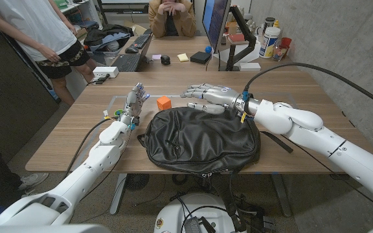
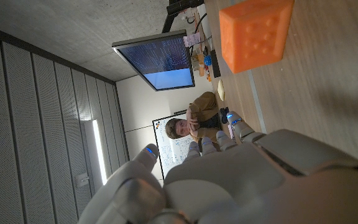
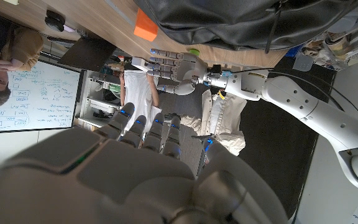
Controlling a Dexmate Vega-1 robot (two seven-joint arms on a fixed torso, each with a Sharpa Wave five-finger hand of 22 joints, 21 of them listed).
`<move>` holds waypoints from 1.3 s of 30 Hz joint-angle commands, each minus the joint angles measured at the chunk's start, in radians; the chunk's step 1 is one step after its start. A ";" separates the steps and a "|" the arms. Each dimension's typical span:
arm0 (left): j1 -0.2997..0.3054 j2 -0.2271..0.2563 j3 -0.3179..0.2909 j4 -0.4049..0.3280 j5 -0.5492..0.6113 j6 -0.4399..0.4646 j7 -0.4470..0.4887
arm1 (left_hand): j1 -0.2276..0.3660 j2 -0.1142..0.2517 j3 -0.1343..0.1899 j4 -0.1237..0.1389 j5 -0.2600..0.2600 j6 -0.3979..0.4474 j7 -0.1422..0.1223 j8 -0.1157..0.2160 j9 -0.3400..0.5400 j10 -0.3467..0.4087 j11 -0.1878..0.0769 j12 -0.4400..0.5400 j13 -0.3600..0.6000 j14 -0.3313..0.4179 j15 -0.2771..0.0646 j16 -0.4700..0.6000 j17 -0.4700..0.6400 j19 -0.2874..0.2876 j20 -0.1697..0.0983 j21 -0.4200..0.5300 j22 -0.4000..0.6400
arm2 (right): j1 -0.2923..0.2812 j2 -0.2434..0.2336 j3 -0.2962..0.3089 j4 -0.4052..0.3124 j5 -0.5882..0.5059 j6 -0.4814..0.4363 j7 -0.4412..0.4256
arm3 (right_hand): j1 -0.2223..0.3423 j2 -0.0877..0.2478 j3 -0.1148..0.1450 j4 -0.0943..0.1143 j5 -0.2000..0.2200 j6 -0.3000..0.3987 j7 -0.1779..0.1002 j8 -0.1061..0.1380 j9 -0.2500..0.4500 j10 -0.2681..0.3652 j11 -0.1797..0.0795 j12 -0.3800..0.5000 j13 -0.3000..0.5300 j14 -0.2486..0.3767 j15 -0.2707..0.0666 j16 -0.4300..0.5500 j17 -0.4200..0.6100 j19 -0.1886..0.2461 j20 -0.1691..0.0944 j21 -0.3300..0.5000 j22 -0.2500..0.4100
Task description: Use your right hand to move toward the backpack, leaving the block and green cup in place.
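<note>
The black backpack [image 1: 199, 137] lies in the middle of the table, near the front edge. My right hand [image 1: 208, 95] hovers over its far edge with the fingers stretched out and apart, holding nothing. An orange block [image 1: 164, 102] sits just beyond the backpack's far left corner. My left hand [image 1: 133, 102] stands upright to the left of the block, fingers apart and empty. A bit of green [image 1: 118, 114] shows beside my left wrist; I cannot tell whether it is the cup. The right wrist view shows the backpack [image 3: 241, 22], the block [image 3: 145, 28] and my left hand [image 3: 169, 65]. The block [image 2: 257, 31] looms large in the left wrist view.
A monitor [image 1: 215, 22], bottles [image 1: 271, 40], a keyboard [image 1: 128, 61] and small items stand at the table's far end. One person [image 1: 170, 18] sits behind it; another [image 1: 44, 39] stands at the far left. Bare wood lies right of the backpack.
</note>
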 commanded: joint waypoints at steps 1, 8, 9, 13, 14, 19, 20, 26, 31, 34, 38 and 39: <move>0.014 0.006 -0.003 -0.016 -0.002 0.002 0.007 | -0.010 0.093 0.002 0.001 0.001 -0.019 -0.009 -0.003 0.002 -0.009 0.002 0.004 0.003 -0.033 -0.042 0.001 0.003 0.007 -0.043 -0.001 0.006 | -0.002 -0.007 -0.009 -0.015 -0.020 -0.012 0.013 | 0.007 0.045 0.001 -0.006 0.000 0.000 0.000 0.000 0.005 -0.010 -0.002 0.000 0.005 -0.005 -0.072 0.001 0.004 0.001 -0.079 -0.006 0.005; 0.016 0.007 -0.004 -0.018 -0.002 0.001 0.007 | -0.010 0.093 0.001 0.001 0.002 -0.019 -0.009 -0.003 0.002 -0.010 -0.001 0.004 0.003 -0.033 -0.042 0.000 0.003 0.007 -0.044 -0.002 0.006 | -0.003 -0.008 -0.012 -0.022 -0.031 -0.022 0.017 | 0.009 0.046 0.000 -0.007 -0.001 0.000 0.000 0.000 0.005 -0.011 -0.002 0.000 0.005 -0.006 -0.071 0.001 0.004 0.001 -0.079 -0.008 0.005; 0.016 0.007 -0.004 -0.017 -0.002 0.000 0.007 | -0.010 0.093 0.001 0.001 0.002 -0.019 -0.009 -0.003 0.002 -0.010 0.000 0.003 0.003 -0.033 -0.042 0.000 0.003 0.007 -0.044 -0.002 0.006 | -0.002 -0.009 -0.013 -0.021 -0.031 -0.021 0.019 | 0.010 0.046 -0.001 -0.008 -0.001 0.000 0.001 0.000 0.005 -0.012 -0.002 0.000 0.005 -0.005 -0.071 0.001 0.004 0.001 -0.078 -0.009 0.005; 0.015 0.006 -0.004 -0.016 -0.002 -0.001 0.006 | -0.010 0.093 0.001 0.001 0.002 -0.019 -0.010 -0.003 0.002 -0.010 0.000 0.003 0.003 -0.033 -0.043 0.000 0.003 0.008 -0.044 -0.002 0.006 | 0.000 -0.009 -0.016 -0.024 -0.037 -0.027 0.025 | 0.011 0.046 -0.001 -0.009 -0.001 0.000 0.002 0.000 0.005 -0.011 -0.002 0.000 0.005 -0.006 -0.071 0.001 0.004 0.001 -0.078 -0.010 0.005; 0.014 0.006 -0.004 -0.015 -0.002 -0.001 0.006 | -0.010 0.093 0.001 0.001 0.002 -0.019 -0.010 -0.003 0.002 -0.010 0.000 0.004 0.003 -0.033 -0.043 0.000 0.003 0.007 -0.044 -0.003 0.006 | 0.000 -0.009 -0.017 -0.025 -0.038 -0.028 0.026 | 0.012 0.046 -0.001 -0.010 -0.001 0.000 0.001 0.000 0.005 -0.011 -0.002 0.000 0.005 -0.006 -0.070 0.001 0.004 0.001 -0.078 -0.010 0.005; 0.013 0.006 -0.005 -0.013 -0.002 -0.003 0.005 | -0.010 0.093 0.000 0.001 0.002 -0.019 -0.010 -0.003 0.002 -0.011 -0.001 0.003 0.003 -0.033 -0.042 0.000 0.003 0.008 -0.044 -0.003 0.006 | 0.003 -0.010 -0.020 -0.027 -0.050 -0.034 0.029 | 0.015 0.046 -0.001 -0.012 -0.002 0.000 0.001 0.000 0.005 -0.011 -0.002 0.000 0.005 -0.006 -0.071 0.001 0.004 0.001 -0.078 -0.012 0.005; 0.012 0.006 -0.005 -0.012 -0.002 -0.003 0.005 | -0.010 0.093 0.000 0.001 0.002 -0.020 -0.010 -0.003 0.002 -0.011 -0.001 0.003 0.003 -0.033 -0.042 0.000 0.003 0.008 -0.044 -0.003 0.006 | 0.003 -0.009 -0.021 -0.027 -0.049 -0.034 0.030 | 0.015 0.046 -0.001 -0.013 -0.002 0.000 0.000 0.000 0.005 -0.011 -0.002 0.000 0.005 -0.007 -0.072 0.001 0.003 0.001 -0.078 -0.012 0.005; 0.010 0.004 -0.005 -0.007 -0.004 -0.003 0.002 | -0.010 0.094 -0.001 0.001 0.002 -0.020 -0.010 -0.003 0.002 -0.010 0.001 0.004 0.003 -0.033 -0.042 0.000 0.003 0.008 -0.043 -0.004 0.006 | 0.008 -0.008 -0.029 -0.027 -0.059 -0.041 0.040 | 0.018 0.047 0.000 -0.015 -0.002 -0.001 0.000 0.000 0.005 -0.012 -0.003 0.000 0.005 -0.007 -0.072 0.001 0.003 0.001 -0.078 -0.014 0.005; 0.009 0.004 -0.005 -0.005 -0.003 -0.004 0.000 | -0.010 0.094 -0.001 0.001 0.002 -0.020 -0.010 -0.003 0.002 -0.010 0.000 0.004 0.003 -0.033 -0.042 0.000 0.003 0.008 -0.043 -0.005 0.006 | 0.010 -0.008 -0.035 -0.027 -0.066 -0.043 0.044 | 0.020 0.047 -0.001 -0.016 -0.003 -0.001 -0.001 0.000 0.005 -0.013 -0.001 0.000 0.005 -0.008 -0.072 0.001 0.004 0.002 -0.078 -0.016 0.005; 0.008 0.004 -0.004 -0.003 -0.003 -0.005 -0.001 | -0.010 0.094 -0.001 0.001 0.002 -0.020 -0.011 -0.003 0.002 -0.010 -0.001 0.004 0.003 -0.033 -0.043 0.000 0.003 0.008 -0.044 -0.005 0.006 | 0.012 -0.008 -0.037 -0.026 -0.067 -0.043 0.047 | 0.021 0.048 -0.001 -0.017 -0.003 -0.002 -0.002 0.000 0.005 -0.015 -0.002 0.000 0.005 -0.010 -0.073 0.001 0.004 0.002 -0.078 -0.017 0.005; 0.008 0.004 -0.005 -0.004 -0.003 -0.004 0.000 | -0.010 0.094 -0.002 0.001 0.002 -0.019 -0.011 -0.003 0.002 -0.010 0.000 0.004 0.003 -0.033 -0.043 0.000 0.003 0.009 -0.044 -0.006 0.006 | 0.013 -0.009 -0.040 -0.027 -0.070 -0.046 0.051 | 0.024 0.050 0.000 -0.019 -0.003 -0.003 -0.003 0.000 0.005 -0.015 -0.002 0.000 0.005 -0.010 -0.072 0.001 0.003 0.002 -0.079 -0.018 0.005; 0.008 0.005 -0.005 -0.004 -0.003 -0.004 -0.001 | -0.010 0.094 -0.002 0.001 0.002 -0.019 -0.010 -0.003 0.002 -0.010 0.001 0.004 0.003 -0.033 -0.043 0.000 0.003 0.009 -0.043 -0.006 0.006 | 0.013 -0.009 -0.041 -0.027 -0.070 -0.047 0.052 | 0.024 0.050 0.000 -0.019 -0.003 -0.003 -0.002 0.000 0.005 -0.014 -0.002 0.000 0.005 -0.010 -0.072 0.001 0.003 0.002 -0.078 -0.018 0.005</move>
